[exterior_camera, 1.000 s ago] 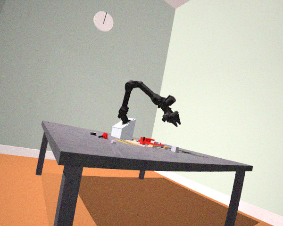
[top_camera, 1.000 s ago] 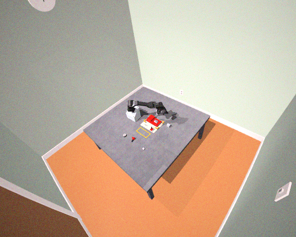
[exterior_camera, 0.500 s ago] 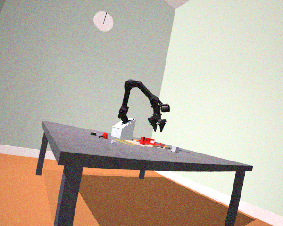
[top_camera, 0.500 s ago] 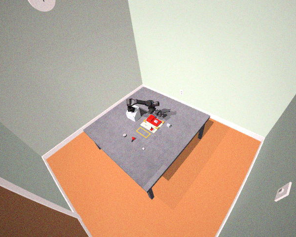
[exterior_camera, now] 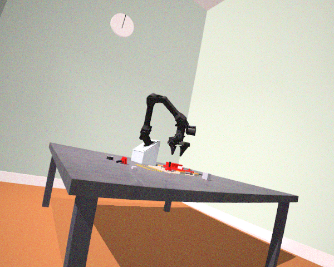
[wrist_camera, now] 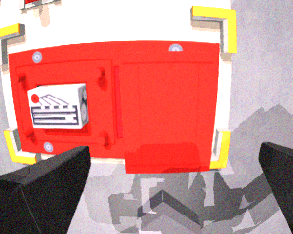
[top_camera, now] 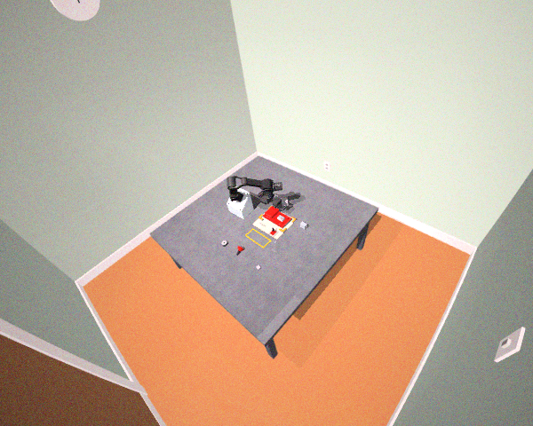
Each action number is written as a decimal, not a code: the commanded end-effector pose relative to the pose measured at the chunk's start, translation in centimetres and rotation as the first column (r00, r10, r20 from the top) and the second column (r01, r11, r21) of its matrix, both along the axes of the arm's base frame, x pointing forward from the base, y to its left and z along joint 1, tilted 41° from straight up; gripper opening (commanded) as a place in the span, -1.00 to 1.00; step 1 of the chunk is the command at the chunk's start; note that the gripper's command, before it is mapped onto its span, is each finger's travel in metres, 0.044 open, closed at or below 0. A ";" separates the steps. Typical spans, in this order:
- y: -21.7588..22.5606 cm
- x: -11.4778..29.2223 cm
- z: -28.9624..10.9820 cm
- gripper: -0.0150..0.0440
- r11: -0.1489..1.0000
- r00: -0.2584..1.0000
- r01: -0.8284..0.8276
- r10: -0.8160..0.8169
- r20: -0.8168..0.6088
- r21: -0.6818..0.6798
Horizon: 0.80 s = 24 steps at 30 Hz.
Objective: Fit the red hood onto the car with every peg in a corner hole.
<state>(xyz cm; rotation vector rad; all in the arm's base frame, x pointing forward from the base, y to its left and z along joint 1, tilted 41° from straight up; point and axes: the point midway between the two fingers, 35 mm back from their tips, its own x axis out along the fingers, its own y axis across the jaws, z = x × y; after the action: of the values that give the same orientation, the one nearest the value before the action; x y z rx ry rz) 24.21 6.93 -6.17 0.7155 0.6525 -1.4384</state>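
Tool (exterior_camera: 176, 152) hanging over the jig (wrist_camera: 180, 7) now, fingers pointing down at the worktop (top_camera: 303, 275), jaws spread wide with nothing between them. Looking down through the wrist view, the two dark fingertips frame the bottom of the shot left and right, and right between them, a little farther up, lies the red. The engine block (wrist_camera: 57, 105) shows as a white box with a printed label, sitting on the left half of that red mass. The plain flat red slab just to its right reads as the hood (wrist_camera: 169, 100), lying inside the yellow corner brackets (wrist_camera: 221, 22). The seam between it and the chassis deck is faint, though, so I can't be sure whether it's resting on the deck or beside it. Here's the relation that matters: the hood sits below the tool and slightly toward the far side of the open gap, nearer the right fingertip's lane than the engine is. Its longer side seems to run near-to-far, so the jaws, closing left to right, would bite across its shorter width. From the top view the red patch (top_camera: 270, 212) lies just near-left of the tool (top_camera: 287, 200). I'd judge a straight descent with a small push forward centres the grip, and the left finger will need to stay off that engine block.
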 end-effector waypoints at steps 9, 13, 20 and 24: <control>-0.5 0.0 -0.3 1.00 1.000 1.000 -0.009 0.009 -0.006 -0.011; -0.7 0.0 -0.5 1.00 1.000 1.000 -0.009 0.009 -0.006 -0.011; -0.9 0.0 -0.9 1.00 1.000 1.000 -0.009 0.009 -0.006 -0.011; -1.1 0.1 -1.1 1.00 1.000 1.000 -0.009 0.009 -0.006 -0.011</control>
<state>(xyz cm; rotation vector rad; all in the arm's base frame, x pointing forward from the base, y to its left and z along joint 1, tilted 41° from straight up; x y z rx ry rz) 24.19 6.09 -7.10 0.7033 0.6542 -1.4367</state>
